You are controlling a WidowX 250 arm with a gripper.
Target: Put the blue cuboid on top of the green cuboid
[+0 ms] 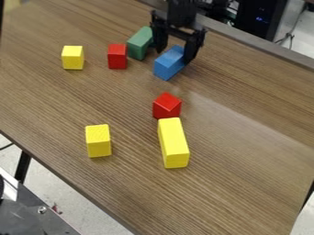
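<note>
The black gripper (pixel 176 49) hangs near the top of the camera view, open, with its fingers spread around the blue cuboid (pixel 169 63). One finger is at the cuboid's upper left and the other is along its right side. The blue cuboid lies at a slant, its near end pointing to the lower left; whether the fingers touch it I cannot tell. Just left of the gripper, the green cuboid (pixel 139 43) lies on the table, its far end close to the left finger.
A red block (pixel 117 57) stands beside the green cuboid, with a yellow block (pixel 72 58) farther left. Nearer the camera are another red block (pixel 166 106), a long yellow block (pixel 173 142) and a yellow block (pixel 98 141). All are on the wooden table (pixel 245 179).
</note>
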